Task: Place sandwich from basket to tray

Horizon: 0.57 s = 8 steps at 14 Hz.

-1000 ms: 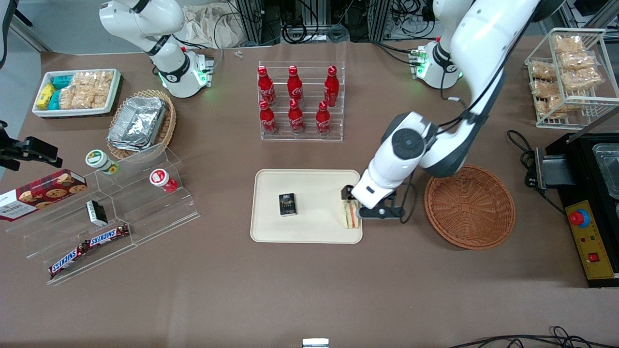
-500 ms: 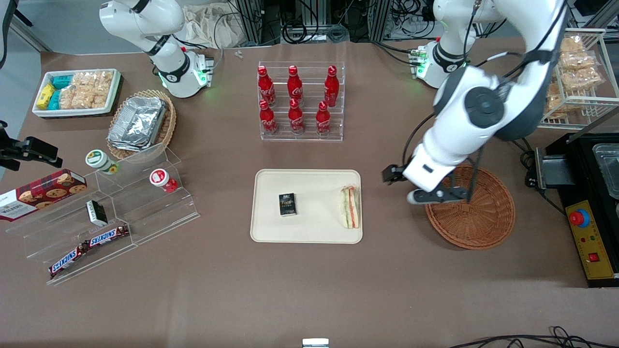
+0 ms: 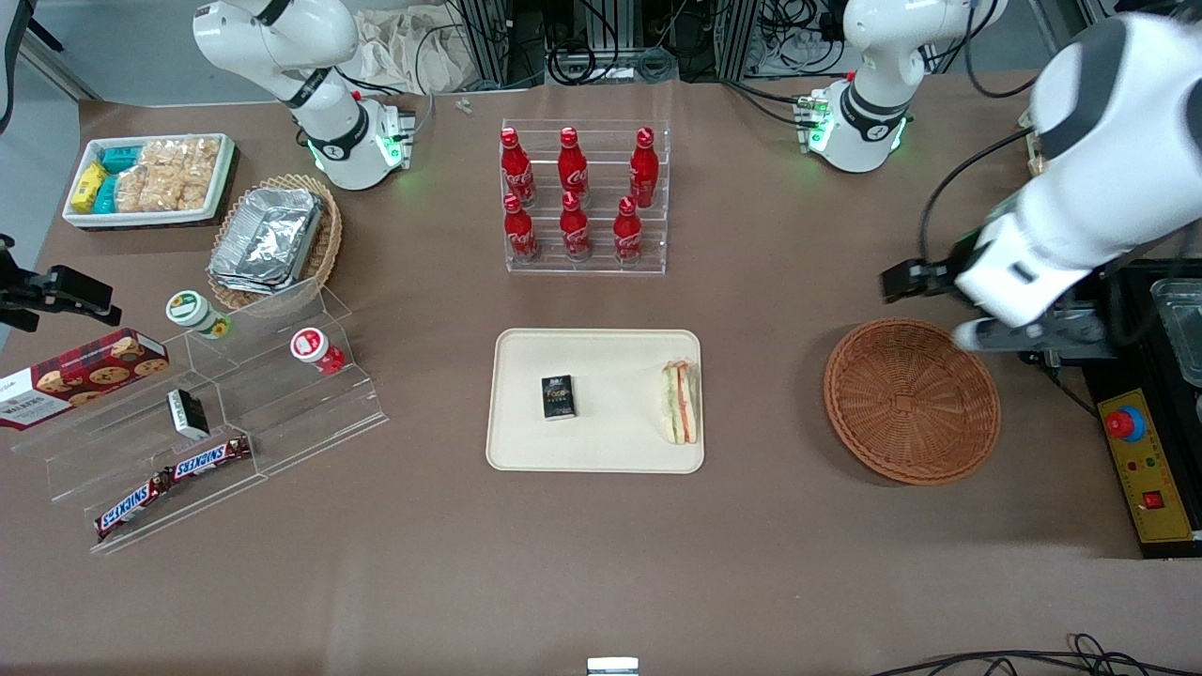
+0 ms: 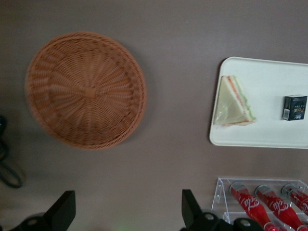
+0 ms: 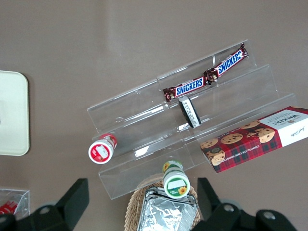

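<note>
The sandwich (image 3: pixel 679 402) lies flat on the cream tray (image 3: pixel 610 357), at the tray's edge nearest the basket; in the left wrist view the sandwich (image 4: pixel 233 101) shows its green and orange layers on the tray (image 4: pixel 269 130). The reddish-brown wicker basket (image 3: pixel 911 401) has nothing in it, as the left wrist view also shows of the basket (image 4: pixel 85 90). My left gripper (image 3: pixel 1033 336) hangs high beside the basket's rim toward the working arm's end of the table. The gripper (image 4: pixel 127 211) is open, with only bare table between its fingers.
A small black box (image 3: pixel 558 396) also lies on the tray. A clear rack of red cola bottles (image 3: pixel 584 197) stands farther from the front camera than the tray. A black machine (image 3: pixel 1155 376) and a wire snack rack (image 3: pixel 1108 141) stand by the working arm.
The gripper has let go of the sandwich on the tray, then swung up and away over the basket toward the working arm's end. The sandwich stays where it was set.
</note>
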Available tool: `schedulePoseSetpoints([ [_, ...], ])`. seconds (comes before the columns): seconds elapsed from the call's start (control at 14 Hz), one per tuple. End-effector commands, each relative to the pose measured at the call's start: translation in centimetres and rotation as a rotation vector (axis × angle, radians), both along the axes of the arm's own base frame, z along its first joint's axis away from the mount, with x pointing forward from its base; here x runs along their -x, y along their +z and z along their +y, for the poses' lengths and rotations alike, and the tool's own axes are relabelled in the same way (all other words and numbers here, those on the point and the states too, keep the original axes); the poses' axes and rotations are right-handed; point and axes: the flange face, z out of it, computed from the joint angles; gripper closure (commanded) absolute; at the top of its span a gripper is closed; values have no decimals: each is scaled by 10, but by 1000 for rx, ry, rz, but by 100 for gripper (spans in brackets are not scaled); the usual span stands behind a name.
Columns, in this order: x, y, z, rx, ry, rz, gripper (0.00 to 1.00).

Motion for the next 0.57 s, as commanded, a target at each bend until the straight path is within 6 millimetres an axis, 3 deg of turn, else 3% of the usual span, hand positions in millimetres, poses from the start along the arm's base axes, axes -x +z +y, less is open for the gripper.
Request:
schedulePoseSetpoints([
  [0.0,26,38,24,-5,17,-15,1],
  [0.21,48,57,43,-24,44,-1,1],
  [0.5,51,66,34,-31,39,7,1],
])
